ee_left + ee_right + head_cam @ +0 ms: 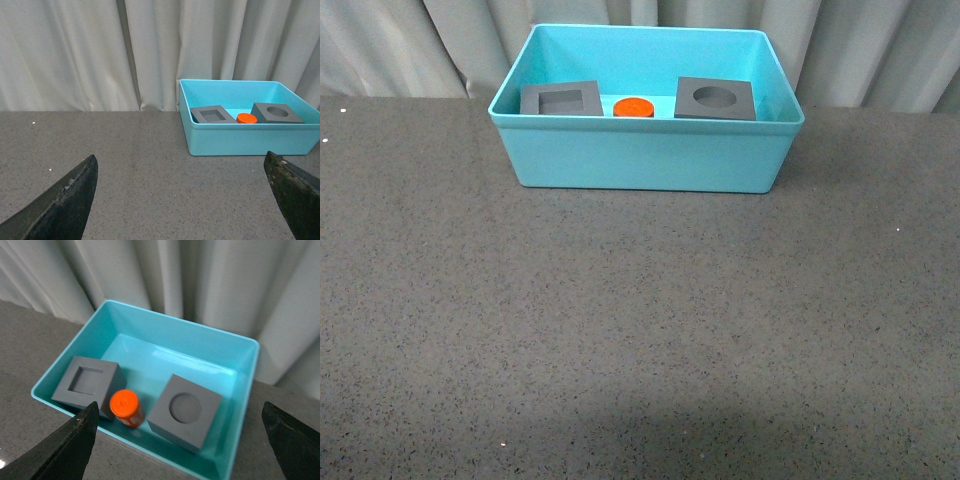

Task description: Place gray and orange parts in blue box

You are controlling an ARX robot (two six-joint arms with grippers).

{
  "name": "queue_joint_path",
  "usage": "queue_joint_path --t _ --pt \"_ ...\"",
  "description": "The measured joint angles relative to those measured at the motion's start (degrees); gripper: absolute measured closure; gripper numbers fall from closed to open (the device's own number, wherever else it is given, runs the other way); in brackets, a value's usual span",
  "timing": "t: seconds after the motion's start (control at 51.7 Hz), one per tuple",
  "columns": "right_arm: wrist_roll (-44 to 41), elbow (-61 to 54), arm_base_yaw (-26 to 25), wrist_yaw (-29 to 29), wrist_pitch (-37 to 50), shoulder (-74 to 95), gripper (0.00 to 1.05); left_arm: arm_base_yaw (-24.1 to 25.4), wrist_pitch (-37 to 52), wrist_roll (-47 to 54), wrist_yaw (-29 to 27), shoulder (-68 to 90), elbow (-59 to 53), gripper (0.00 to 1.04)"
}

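Observation:
The blue box (640, 160) stands at the far middle of the table. Inside it sit a gray cube with a square recess (561, 99), an orange cylinder (633, 107) and a gray cube with a round recess (716, 98), side by side. My right gripper (180, 412) is moving short of the box, open, with nothing between its fingers; ahead of it in the box lie the square-recess cube (87, 384), the orange cylinder (125, 406) and the round-recess cube (185, 411). My left gripper (182, 165) is open and empty over bare table, to the left of the box (250, 136).
A pale pleated curtain (420, 45) hangs behind the table's far edge. The dark speckled tabletop (640, 340) stretches wide in front of the box. Neither arm shows in the front view.

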Motion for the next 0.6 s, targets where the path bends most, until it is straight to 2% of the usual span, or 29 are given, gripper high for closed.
queue_joint_path --t 0.097,0.193,0.483,0.599 --pt "-0.42 -11.89 -1.66 4.92 5.55 -9.42 0.10 0.00 0.00 0.00 0.00 0.00 0.00 0.07" --pt "-0.50 -18.69 -2.54 9.11 6.45 -15.98 0.10 0.00 0.00 0.00 0.00 0.00 0.00 0.07" --pt "-1.22 -40.26 -4.13 19.32 -1.27 -36.89 0.10 0.00 0.00 0.00 -0.02 0.00 -0.02 0.07" --pt "-3.43 -45.29 -6.62 22.01 -3.26 -45.27 0.10 0.00 0.00 -0.02 0.00 0.00 -0.02 0.07"
